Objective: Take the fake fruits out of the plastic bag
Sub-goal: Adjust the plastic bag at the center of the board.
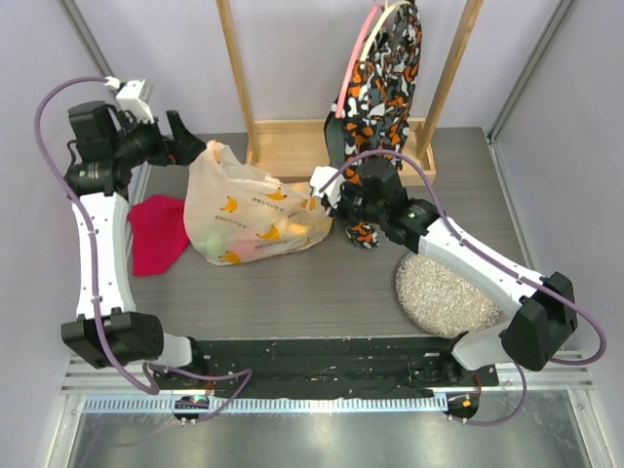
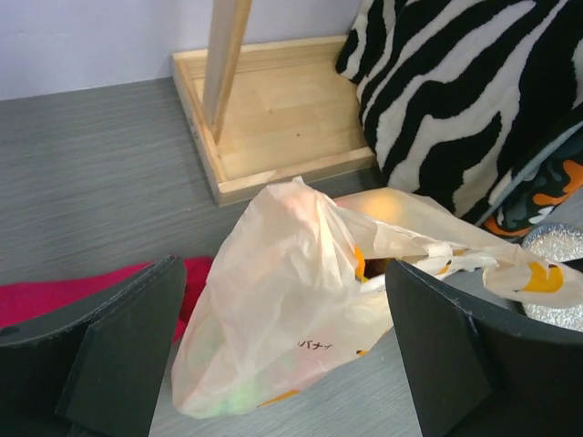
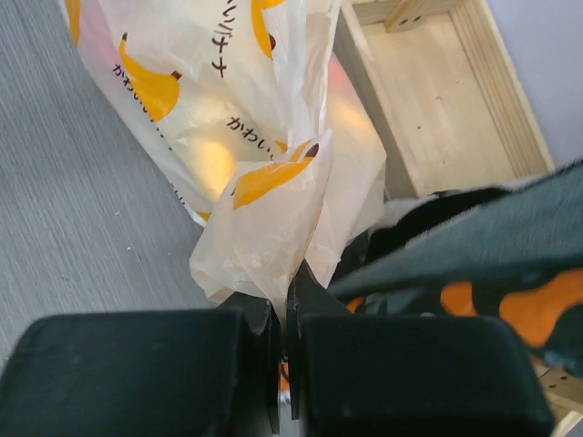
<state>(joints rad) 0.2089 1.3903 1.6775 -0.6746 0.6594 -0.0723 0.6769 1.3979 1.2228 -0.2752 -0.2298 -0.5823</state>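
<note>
One plastic bag [image 1: 255, 219]: lying on tabletop [image 1: 322, 283].
Your left fingers [image 2: 118, 355]: standing spread.
Your right fingers [image 3: 410, 373]: pinching its edge.

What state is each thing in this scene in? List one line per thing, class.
plastic bag: lying bulging on the table, one edge pinched.
fake fruits: inside the bag, only coloured glows show.
left hand: open, apart from the bag.
right hand: shut on the bag's edge.
red cloth: crumpled on the table beside the bag.
silver plate: flat on the table.
</note>
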